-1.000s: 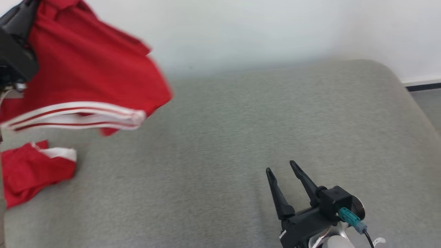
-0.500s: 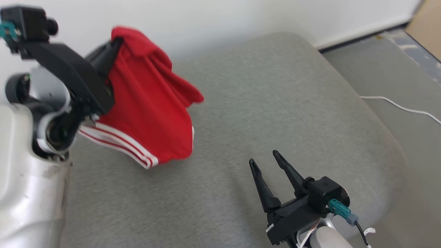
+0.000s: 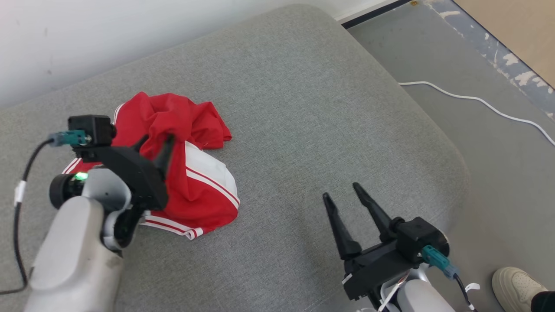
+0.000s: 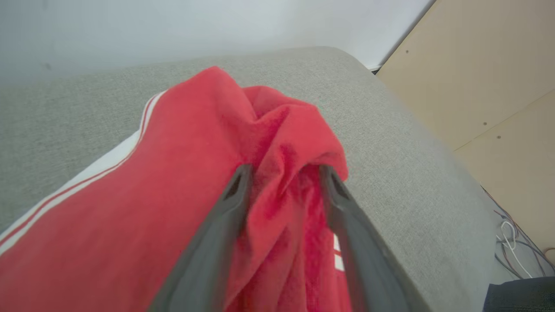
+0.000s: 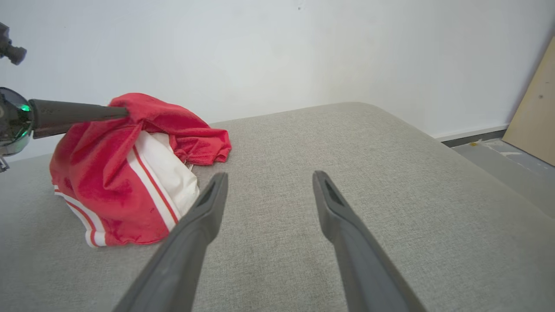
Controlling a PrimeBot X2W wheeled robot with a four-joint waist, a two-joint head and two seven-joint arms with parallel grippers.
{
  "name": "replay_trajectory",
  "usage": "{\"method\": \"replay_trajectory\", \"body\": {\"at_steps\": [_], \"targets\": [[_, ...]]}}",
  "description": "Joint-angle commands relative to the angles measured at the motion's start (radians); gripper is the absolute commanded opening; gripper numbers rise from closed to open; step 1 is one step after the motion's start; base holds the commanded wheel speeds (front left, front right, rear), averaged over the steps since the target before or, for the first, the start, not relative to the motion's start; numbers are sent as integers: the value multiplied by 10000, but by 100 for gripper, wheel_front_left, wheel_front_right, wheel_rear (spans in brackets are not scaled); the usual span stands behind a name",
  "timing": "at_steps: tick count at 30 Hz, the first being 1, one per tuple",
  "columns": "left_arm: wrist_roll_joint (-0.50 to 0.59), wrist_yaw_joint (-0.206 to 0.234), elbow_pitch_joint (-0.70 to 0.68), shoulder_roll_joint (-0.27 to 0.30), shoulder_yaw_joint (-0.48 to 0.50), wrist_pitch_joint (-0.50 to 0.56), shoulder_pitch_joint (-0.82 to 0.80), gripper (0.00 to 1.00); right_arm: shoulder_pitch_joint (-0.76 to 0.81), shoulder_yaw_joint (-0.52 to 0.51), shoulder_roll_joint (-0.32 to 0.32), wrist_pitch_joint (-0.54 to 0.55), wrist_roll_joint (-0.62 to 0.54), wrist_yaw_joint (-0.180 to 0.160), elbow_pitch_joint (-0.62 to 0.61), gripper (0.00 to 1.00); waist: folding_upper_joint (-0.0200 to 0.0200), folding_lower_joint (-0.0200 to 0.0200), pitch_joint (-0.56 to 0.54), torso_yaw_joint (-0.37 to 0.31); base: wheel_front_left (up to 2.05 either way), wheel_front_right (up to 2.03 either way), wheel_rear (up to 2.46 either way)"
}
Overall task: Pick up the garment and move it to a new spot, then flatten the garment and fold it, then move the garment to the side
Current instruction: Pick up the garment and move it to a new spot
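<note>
While my right gripper (image 3: 341,190) hovers over the near part of the grey cushion (image 3: 303,108), its two dark fingers stand wide apart with nothing between them. On the floor beside my right arm is a person's pale shoe (image 3: 516,288).

Farther out on my left, my left gripper (image 3: 156,141) reaches onto the red garment (image 3: 204,190). Its fingers are parted, and a bunched fold of red cloth rises between them and drapes over their tips.

The garment lies crumpled in a heap on the left part of the cushion, well apart from my right gripper. Its white panel and striped hem are turned toward me, and it is too bunched for me to tell a long axis.

Beyond it stands a white wall (image 3: 65,34), and a white cable (image 3: 477,100) trails across the floor to the right.
</note>
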Motion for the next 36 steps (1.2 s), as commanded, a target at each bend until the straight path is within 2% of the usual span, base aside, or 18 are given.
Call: {"method": "replay_trajectory", "body": {"at_steps": [1, 7, 11, 16, 26, 31, 36], "targets": [[40, -10, 96, -182, -14, -449, 26, 100, 119, -196, 2, -46, -182, -25, 15, 100, -2, -2, -122, 356, 0, 0, 0], [90, -166, 258, -713, 52, -2549, 461, 100, 264, -832, -19, 68, -798, -25, 80, 100, -2, -2, -827, 1493, 0, 0, 0], [298, -248, 131, -740, 114, -3990, 1112, 100, 458, -1219, -179, 249, -1091, -25, -54, 100, -2, -2, -1396, 2276, 0, 0, 0], [624, -150, -136, -552, 176, -5209, 2126, 100, 740, -1523, -516, 530, -1156, -25, -341, 100, -2, -2, -1969, 3182, 0, 0, 0], [1359, 188, -1432, -266, 478, -5688, 4482, 100, 1421, -1782, -1061, 729, -770, -25, -602, 100, -2, -2, -2654, 4488, 0, 0, 0], [1783, 237, -2522, -366, 988, -5688, 5790, 100, 1723, -1904, -1146, 652, -630, -25, -570, 100, -2, -2, -2828, 4771, 0, 0, 0], [2079, 263, -3047, -595, 1394, -5685, 6748, 100, 1951, -2128, -1181, 563, -586, -25, -399, 100, -2, -2, -2896, 4835, 0, 0, 0]]}}
